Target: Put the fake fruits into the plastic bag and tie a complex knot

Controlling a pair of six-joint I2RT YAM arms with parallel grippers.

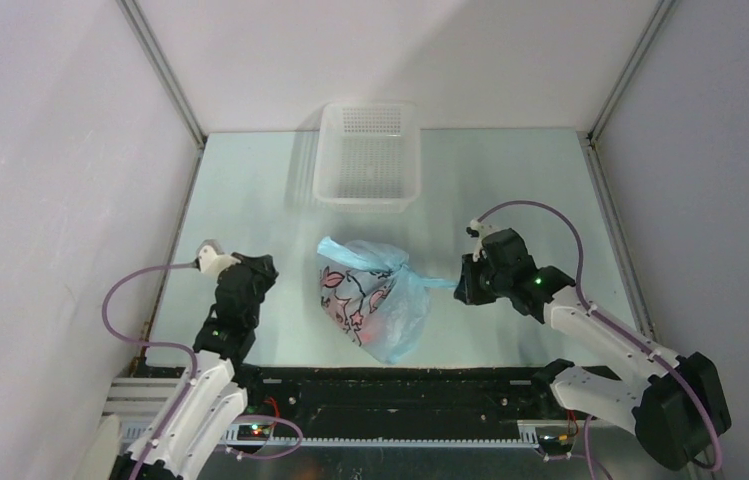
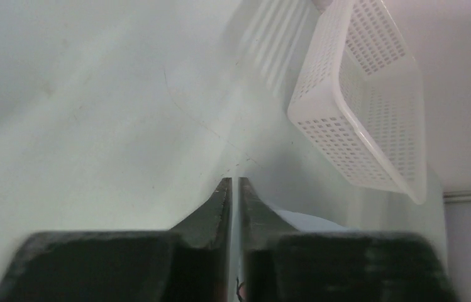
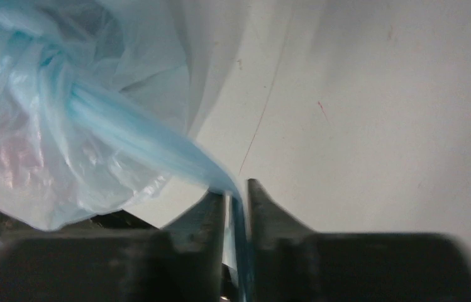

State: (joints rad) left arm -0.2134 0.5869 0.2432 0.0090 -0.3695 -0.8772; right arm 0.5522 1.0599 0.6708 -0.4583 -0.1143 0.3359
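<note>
- left gripper: black two-finger claw, closed to a sliver, nothing between the fingers. it hovers over the pale green table, left of the bag and apart from it.
- thin translucent light-blue plastic bag with pink and black cartoon print: lies bulging on the table between the two arms, near the front edge.
- fake fruits: not separately visible; a pink blur shows through the film, can't tell fruit from print.
- knot: twisted, bunched blue plastic at the bag's upper right, one loose end flopped toward the left.
- tail: a stretched blue strand that runs from the knot to the right.
- right gripper: black claw, just right of the bag, opening, the tail's end still between its fingers.
- white perforated plastic basket: back centre, well apart from the bag.
- handling, a judgement: the film is soft, light and slippery, crumples, and could tear under a hard pull; the load looks light, so the bag may slide if tugged. take hold on the twisted tails beside the knot, not on the bulging body.
</note>
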